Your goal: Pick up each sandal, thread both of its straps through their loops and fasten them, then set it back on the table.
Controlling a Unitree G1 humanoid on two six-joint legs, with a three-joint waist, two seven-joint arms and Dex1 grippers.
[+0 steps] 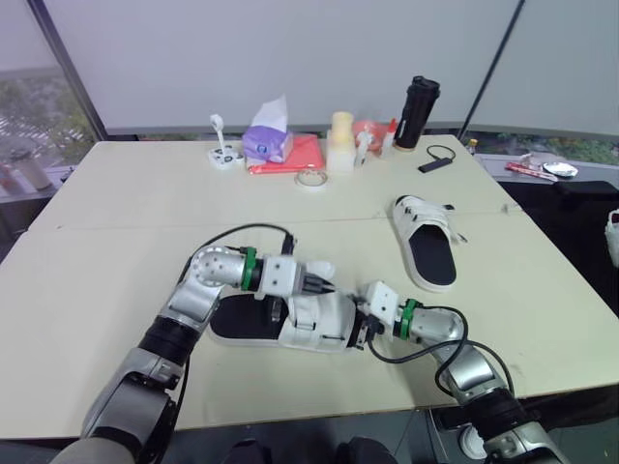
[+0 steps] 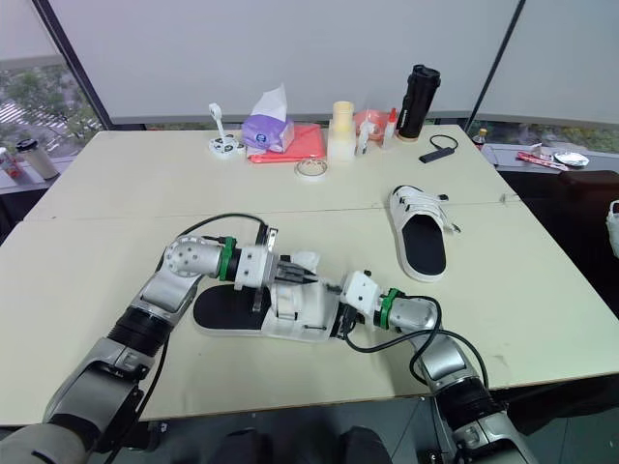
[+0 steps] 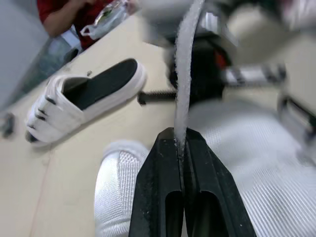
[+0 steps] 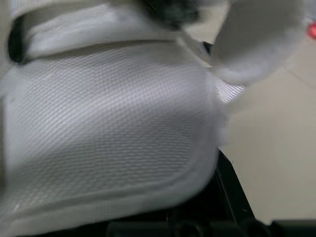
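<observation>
Near sandal (image 1: 311, 321) in work at the table's (image 1: 116, 193) front edge; second sandal (image 1: 426, 244) lying flat, well apart, to the right.
Right gripper (image 1: 366, 327) steadies the upper, grip cannot be told; left gripper (image 3: 179, 137) pinches a raised strap (image 3: 181, 74), probably for threading.

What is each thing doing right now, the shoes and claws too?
Near white mesh sandal with black sole: between both claws, one strap loose.
Its white strap: held up, pinched.
Left claw: shut on the strap.
Right claw: against the near sandal's toe end.
Far white sandal: lying flat, untouched.
Tall black bottle: upright, capped.
</observation>
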